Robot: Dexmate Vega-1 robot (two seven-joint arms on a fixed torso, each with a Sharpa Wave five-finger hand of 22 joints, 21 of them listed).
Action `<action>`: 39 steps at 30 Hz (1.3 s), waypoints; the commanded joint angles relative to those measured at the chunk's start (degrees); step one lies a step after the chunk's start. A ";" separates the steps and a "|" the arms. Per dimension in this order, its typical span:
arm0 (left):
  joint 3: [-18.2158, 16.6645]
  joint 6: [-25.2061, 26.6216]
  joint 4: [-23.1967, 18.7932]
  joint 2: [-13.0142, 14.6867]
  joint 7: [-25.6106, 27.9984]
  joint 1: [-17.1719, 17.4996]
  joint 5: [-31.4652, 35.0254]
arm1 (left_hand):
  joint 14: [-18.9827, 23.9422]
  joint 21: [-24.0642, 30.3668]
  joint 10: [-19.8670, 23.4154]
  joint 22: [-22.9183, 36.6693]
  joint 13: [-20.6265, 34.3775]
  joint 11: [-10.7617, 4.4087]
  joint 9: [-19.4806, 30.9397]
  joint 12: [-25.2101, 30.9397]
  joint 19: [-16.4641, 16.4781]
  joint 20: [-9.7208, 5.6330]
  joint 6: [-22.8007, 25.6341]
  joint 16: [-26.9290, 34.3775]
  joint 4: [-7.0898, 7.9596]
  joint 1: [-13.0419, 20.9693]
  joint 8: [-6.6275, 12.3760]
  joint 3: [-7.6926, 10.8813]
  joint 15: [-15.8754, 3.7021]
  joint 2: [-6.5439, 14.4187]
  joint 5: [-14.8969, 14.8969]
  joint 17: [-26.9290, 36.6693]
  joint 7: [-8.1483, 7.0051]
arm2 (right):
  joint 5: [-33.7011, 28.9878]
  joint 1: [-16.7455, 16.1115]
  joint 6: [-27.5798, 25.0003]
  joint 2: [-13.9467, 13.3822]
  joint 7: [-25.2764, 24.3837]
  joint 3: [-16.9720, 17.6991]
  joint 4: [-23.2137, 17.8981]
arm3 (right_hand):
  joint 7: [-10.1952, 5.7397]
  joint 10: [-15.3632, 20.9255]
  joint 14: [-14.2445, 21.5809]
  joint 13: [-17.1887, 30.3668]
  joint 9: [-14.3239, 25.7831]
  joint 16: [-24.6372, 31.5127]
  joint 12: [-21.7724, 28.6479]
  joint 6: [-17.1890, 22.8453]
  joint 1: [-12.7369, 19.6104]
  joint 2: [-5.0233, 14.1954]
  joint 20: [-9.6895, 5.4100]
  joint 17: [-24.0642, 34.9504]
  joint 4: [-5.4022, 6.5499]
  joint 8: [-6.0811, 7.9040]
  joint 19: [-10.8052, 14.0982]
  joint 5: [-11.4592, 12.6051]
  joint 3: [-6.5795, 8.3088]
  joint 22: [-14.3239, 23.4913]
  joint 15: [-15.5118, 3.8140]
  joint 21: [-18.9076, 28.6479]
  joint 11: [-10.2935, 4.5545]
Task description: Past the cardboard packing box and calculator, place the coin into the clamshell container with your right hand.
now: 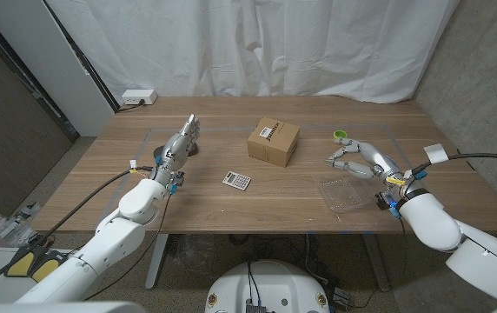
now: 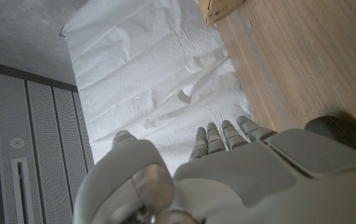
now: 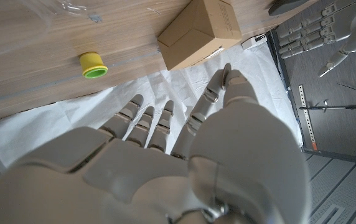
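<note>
While I look down from the head view, my right hand (image 1: 357,160) hovers with thumb and index finger pinched together, most likely holding the coin, just above the clear clamshell container (image 1: 346,192) on the worktop (image 1: 205,204). Cardboard box (image 1: 273,142) and calculator (image 1: 237,180) sit to its left. I cannot make out the coin; I judge it thin, hard, slippery, best pinched by the rim.

Left wrist view: left hand (image 2: 228,168) empty, fingers straight.

Right wrist view: thumb and index fingertips pinched together, most likely on the coin.

From above, we look down across the whole wooden table (image 1: 214,196) toward the white curtain (image 1: 257,43). Each wrist view sits close behind its own hand, turned upside down. All three views share the cardboard packing box (image 1: 273,142) (image 2: 221,9) (image 3: 200,31) and curtain.
</note>
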 commanded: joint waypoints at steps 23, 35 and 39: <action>-0.31 -1.14 1.41 -1.06 -1.64 -0.18 -1.46 | 0.03 0.15 0.15 0.27 0.32 -0.04 0.31 -0.08 -0.58 -0.61 0.42 -0.01 -0.01 0.63 0.05 -0.60 0.08 -0.06 -0.20 0.21 0.21 | -6.39 0.83 -7.05 0.65 -4.99 -4.46 2.64 | -0.07 -0.78 -0.10 0.09 0.71 0.52 -0.12 -0.37 0.96 0.47 -1.51 0.10 -0.12 0.44 -0.54 0.45 -0.39 0.15 -0.13 0.36 -0.83; 0.12 -0.93 1.82 -1.26 -1.72 -0.72 -1.38 | 0.03 0.16 0.24 0.27 0.32 0.01 0.32 -0.05 -0.55 -0.58 0.44 -0.01 0.01 0.67 0.04 -0.71 0.08 0.02 -0.24 0.21 0.19 | -7.11 0.62 -8.37 -0.05 -6.75 -5.50 3.75 | -0.06 -0.62 0.11 0.11 0.93 0.65 0.04 -0.65 1.12 0.65 -1.31 0.14 -0.12 0.47 -0.53 0.48 -0.44 0.15 0.03 0.43 -1.01; 0.31 -1.01 1.86 -1.41 -1.70 -0.90 -1.22 | 0.02 0.18 0.20 0.27 0.32 -0.05 0.32 -0.07 -0.51 -0.65 0.44 -0.01 0.01 0.70 0.03 -0.75 0.15 0.05 -0.26 0.21 0.17 | -6.41 0.92 -8.05 -0.32 -6.82 -5.56 4.61 | -0.06 -0.53 0.30 0.12 1.01 0.73 0.10 -0.76 1.18 0.71 -1.27 0.16 -0.12 0.48 -0.50 0.48 -0.46 0.15 -0.07 0.47 -1.60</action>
